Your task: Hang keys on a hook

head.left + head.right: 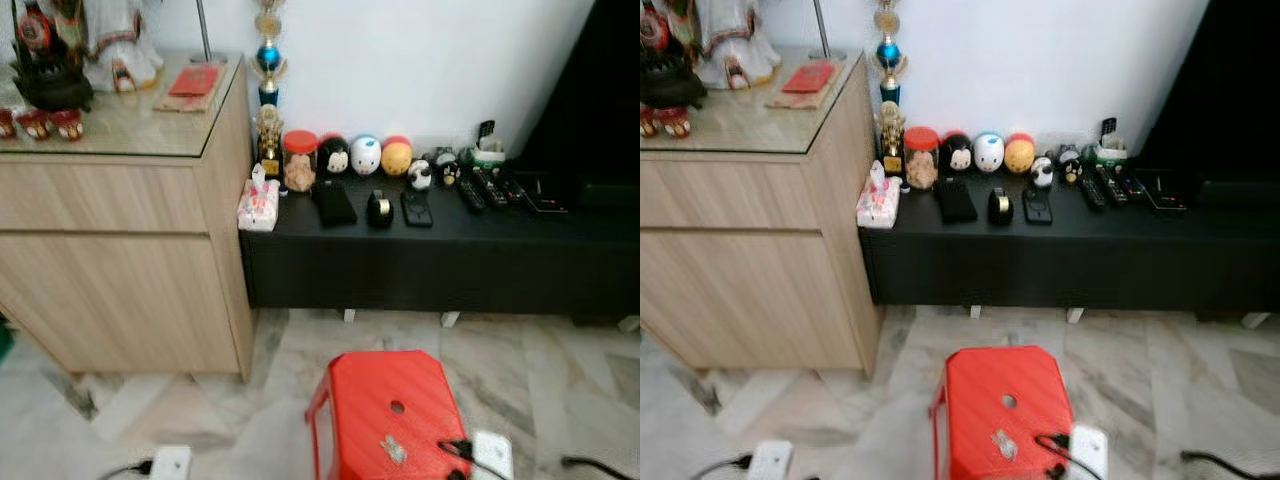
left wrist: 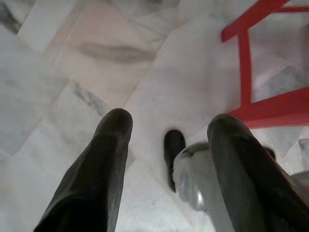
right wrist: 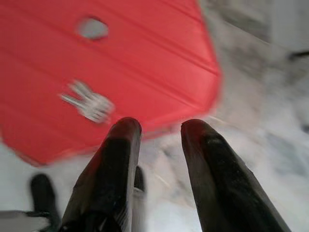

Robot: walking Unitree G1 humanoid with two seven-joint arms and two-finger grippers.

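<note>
Right hand (image 3: 157, 128) hangs low over the marble floor just beside the red plastic stool (image 3: 96, 67), my two black fingers narrowly parted, holding nothing. Left hand (image 2: 166, 128) idles wider apart over the floor by the stool's red frame, also empty.

Small silver bunch of keys (image 3: 89, 104) lies on the stool's seat, near the front edge, short of the round hole; also seen in the head view (image 1: 393, 450). Picking them up is the step in hand, I judge.

To do it well:
- bring right hand over the bunch, square to the seat
- open wider first, since the keys lie flat and splayed
- come straight down, pinch the ring or thickest part; flat blades will likely slip
- wrist view is blurred, so I'd settle before closing

A black cable and white plug block (image 1: 490, 452) sit right by the stool's near right corner; avoid snagging.

Further off: black low surface (image 1: 440, 250) with round toy figures, wooden cabinet (image 1: 120, 260). Can't make out any hook yet.
</note>
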